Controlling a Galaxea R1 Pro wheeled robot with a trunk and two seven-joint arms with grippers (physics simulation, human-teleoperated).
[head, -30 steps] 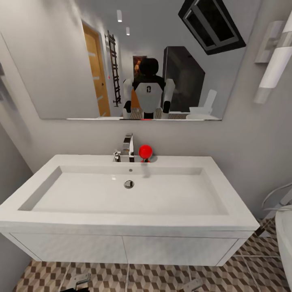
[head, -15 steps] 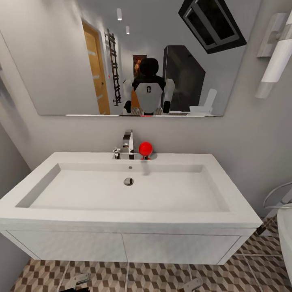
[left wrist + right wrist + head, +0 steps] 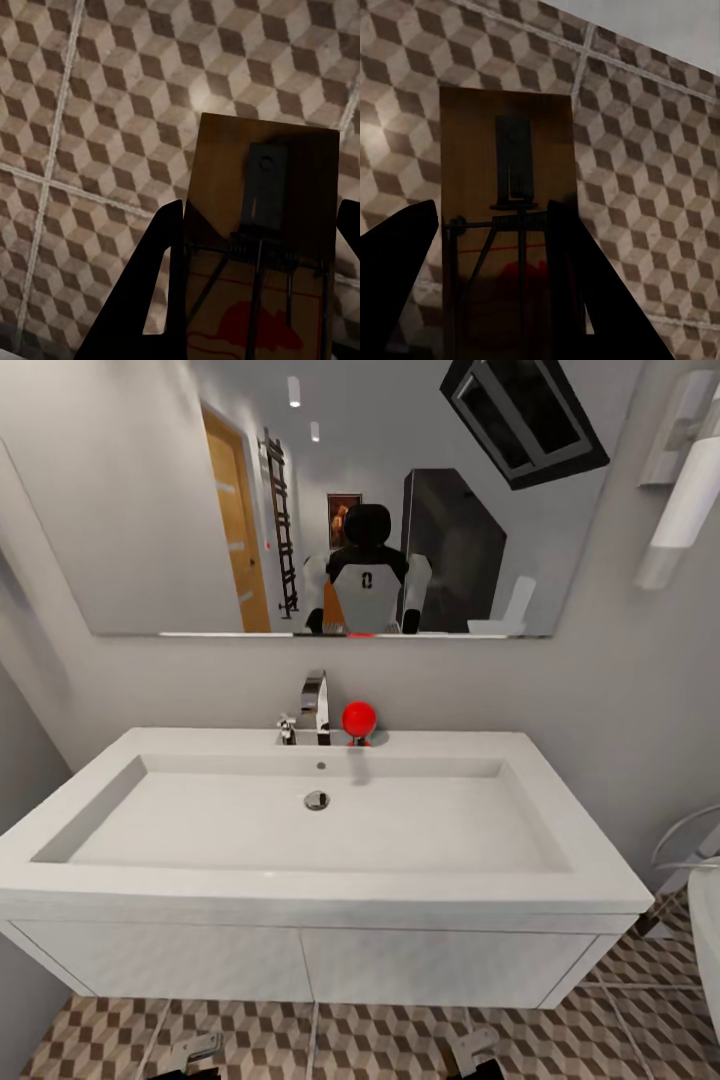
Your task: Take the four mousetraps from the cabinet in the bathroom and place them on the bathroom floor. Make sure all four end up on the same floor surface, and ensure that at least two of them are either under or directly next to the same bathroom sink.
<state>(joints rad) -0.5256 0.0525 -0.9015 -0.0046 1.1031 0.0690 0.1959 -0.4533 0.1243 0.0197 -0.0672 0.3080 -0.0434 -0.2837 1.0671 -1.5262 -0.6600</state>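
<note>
Head view: I face the sink (image 3: 300,880), a wide white wall-hung basin with a boxy body, a round drain (image 3: 317,800) in its bowl and a chrome faucet (image 3: 315,708) at the back rim. A red ball-shaped object (image 3: 359,718) stands just beside the faucet. Above the basin, the mirror (image 3: 150,510) shows my own reflection (image 3: 366,572), an orange-brown door (image 3: 238,530) and a dark tall unit. A white wall lamp (image 3: 680,490) hangs to the right of the mirror. Below the sink lies the bathroom floor (image 3: 380,1045), with cube-patterned tiles and pale grout; the tips of both my claws show low at the frame's bottom edge, in front of the sink body.

Left wrist view: my left claw (image 3: 251,281) grips a mousetrap (image 3: 259,225), a flat brown board with a dark metal plate, a coiled spring, thin wire bars and a red printed mark. One dark finger (image 3: 142,300) lies against one long edge, the other against the opposite edge. The board hangs above the patterned tiles.

Right wrist view: my right claw (image 3: 491,292) likewise clamps a second mousetrap (image 3: 506,210), shaded dark, its metal plate and wire frame visible between the two fingers (image 3: 585,292). Patterned floor tiles lie beyond it, and the pale sink body hangs above the floor at the far edge.
</note>
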